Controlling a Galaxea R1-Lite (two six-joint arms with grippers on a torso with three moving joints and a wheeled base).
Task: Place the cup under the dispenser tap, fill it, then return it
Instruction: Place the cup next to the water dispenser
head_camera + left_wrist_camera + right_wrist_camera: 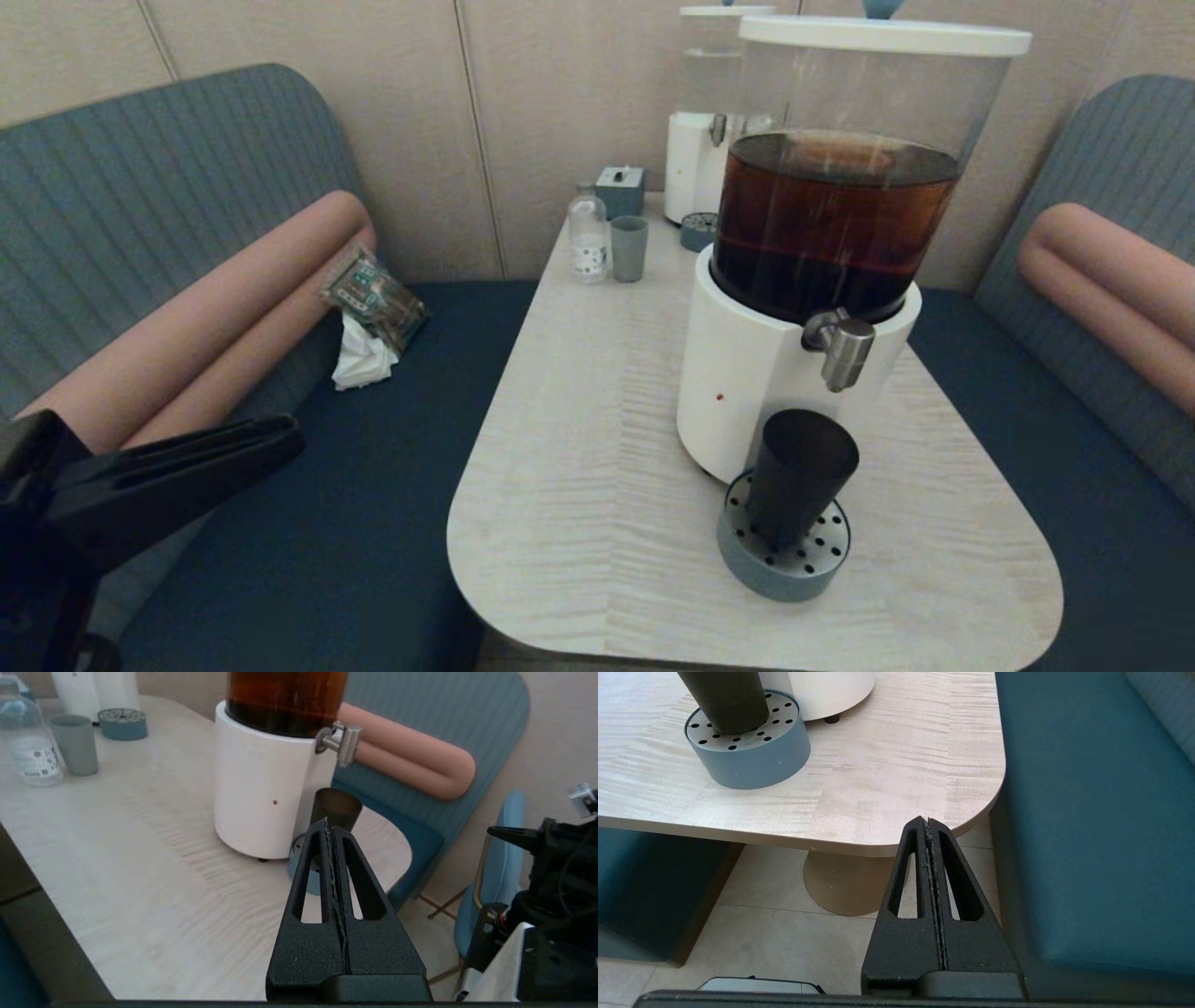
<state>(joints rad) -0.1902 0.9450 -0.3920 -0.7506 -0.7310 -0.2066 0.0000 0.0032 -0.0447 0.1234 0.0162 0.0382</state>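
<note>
The dark cup [799,476] stands upright on the round blue-grey drip tray [782,567], right below the brushed-steel dispenser tap [845,350] of the big white-based dispenser [747,383] holding brown liquid. The cup [335,807] also shows in the left wrist view, beyond my left gripper [328,822]. That gripper [289,437] is shut and empty, left of the table over the bench. In the right wrist view the cup [724,700] stands on the tray [752,760]; my right gripper [927,820] is shut and empty, below the table's near right corner.
At the back of the pale wooden table [597,448] stand a small grey-green cup [628,248], a clear bottle [588,235], a small grey box [621,189] and a second dispenser with clear liquid [709,121]. Blue benches flank the table; a packet and tissue [369,313] lie on the left one.
</note>
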